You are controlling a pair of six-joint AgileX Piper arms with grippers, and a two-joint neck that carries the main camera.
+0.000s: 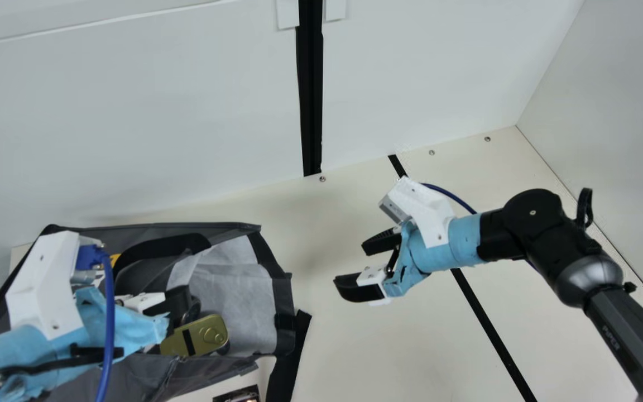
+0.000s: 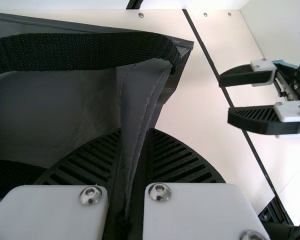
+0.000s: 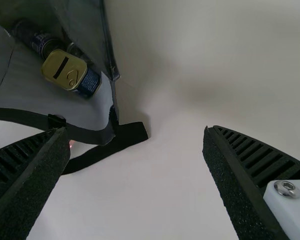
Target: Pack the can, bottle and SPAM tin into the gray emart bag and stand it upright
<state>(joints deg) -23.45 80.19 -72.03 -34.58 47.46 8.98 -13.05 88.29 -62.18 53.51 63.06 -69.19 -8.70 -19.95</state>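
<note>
Clamping, left: left fingers point(image 2: 92, 157) closed on a folded edge of the gray emart bag point(image 1: 246, 312).
Right fingers point(image 3: 22, 165): spread apart, empty, over the worktop point(image 1: 327, 340), away from the bag.
Bag: apparently on its side, mouth towards the right arm.
SPAM tin point(image 1: 208, 335): inside, near the mouth.
Dark cylinder point(image 3: 27, 31): inside, near the tin; can or bottle, cannot tell.
Risk, contents: tin may slide out if the mouth dips during lifting; cause, its place near the opening.
Risk, fabric: soft wall may slip, twist or collapse; cause, one-sided hold.
Risk, strap point(image 3: 110, 145): loose end beside the bag, could snag during righting.
Tin, markings: gold lid with black strip; blue printed side label.
Cylinder, markings: pale print on dark ground, wording not transcribed.
</note>
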